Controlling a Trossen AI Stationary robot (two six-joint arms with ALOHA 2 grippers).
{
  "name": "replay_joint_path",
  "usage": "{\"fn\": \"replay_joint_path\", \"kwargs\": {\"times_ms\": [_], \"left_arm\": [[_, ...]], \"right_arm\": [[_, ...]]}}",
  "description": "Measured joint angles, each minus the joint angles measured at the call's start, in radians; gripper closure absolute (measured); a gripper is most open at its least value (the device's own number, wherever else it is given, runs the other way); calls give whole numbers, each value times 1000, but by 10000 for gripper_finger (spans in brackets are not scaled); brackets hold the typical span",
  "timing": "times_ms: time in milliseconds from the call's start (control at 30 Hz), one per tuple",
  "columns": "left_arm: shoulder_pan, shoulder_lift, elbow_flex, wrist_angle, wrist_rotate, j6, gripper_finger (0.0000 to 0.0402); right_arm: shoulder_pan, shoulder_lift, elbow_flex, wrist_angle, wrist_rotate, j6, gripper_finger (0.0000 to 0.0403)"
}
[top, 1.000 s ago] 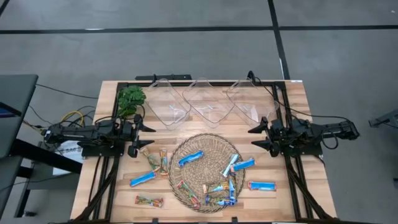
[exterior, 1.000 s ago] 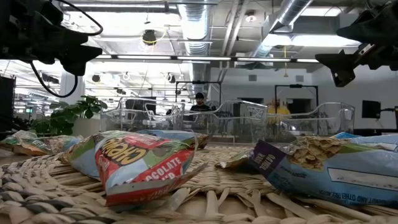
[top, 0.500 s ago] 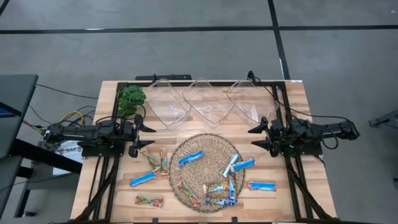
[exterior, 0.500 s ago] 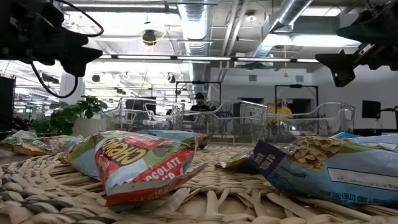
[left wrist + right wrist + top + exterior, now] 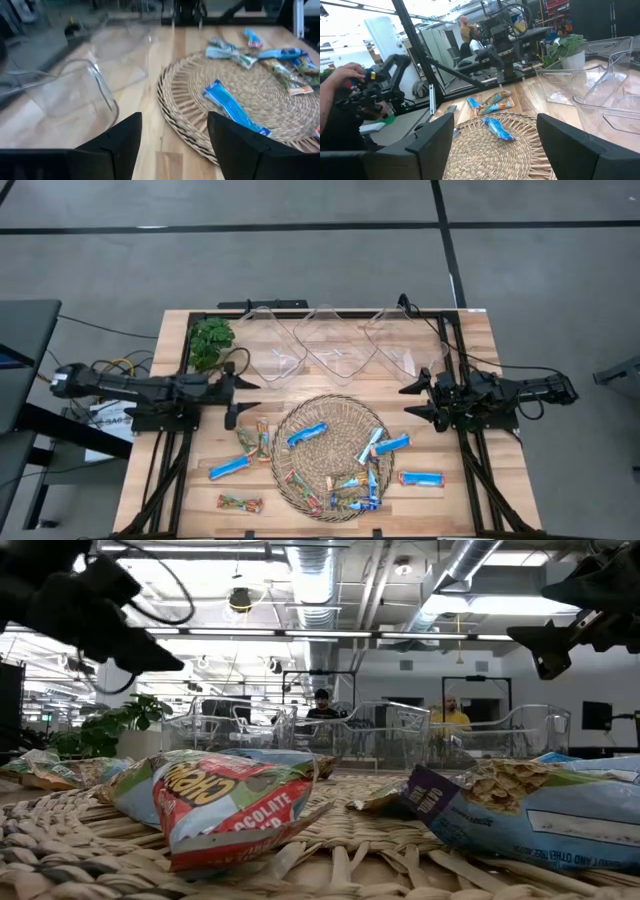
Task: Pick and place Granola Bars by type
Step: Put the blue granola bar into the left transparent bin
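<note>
Several wrapped granola bars lie in the round wicker tray (image 5: 330, 455): bright blue ones (image 5: 307, 434), light blue-white ones (image 5: 370, 445) and brownish ones (image 5: 298, 480). More bars lie on the wood: two brownish ones (image 5: 252, 439), a bright blue one (image 5: 229, 468) and a brownish one (image 5: 240, 502) at the left, and a bright blue one (image 5: 420, 478) at the right. My left gripper (image 5: 243, 402) is open and empty, just left of the tray and above the table. My right gripper (image 5: 408, 402) is open and empty, at the tray's right.
Three clear plastic bins (image 5: 338, 345) stand in a row behind the tray. A small green plant (image 5: 210, 340) stands at the back left. In the right wrist view a person's hand (image 5: 345, 75) shows beyond the table's left side. Black frame rails run along both side edges.
My left gripper has reached toward the table's right edge, closer to the wicker tray, and stays open. The bars have not moved.
</note>
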Motion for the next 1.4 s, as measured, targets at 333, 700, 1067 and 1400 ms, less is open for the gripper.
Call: {"fn": "replay_joint_path", "kwargs": {"times_ms": [333,700,1067,1400], "left_arm": [[-144,563,414,-185,-70,-52,182],[-266,966,713,-327,-78,-242,182],[-281,1117,742,-322,-153,-358,182],[-281,1161,743,-296,-154,-358,182]], "right_arm": [[0,0,0,0,0,0,123],[0,0,0,0,0,0,123],[0,0,0,0,0,0,123],[0,0,0,0,0,0,123]]}}
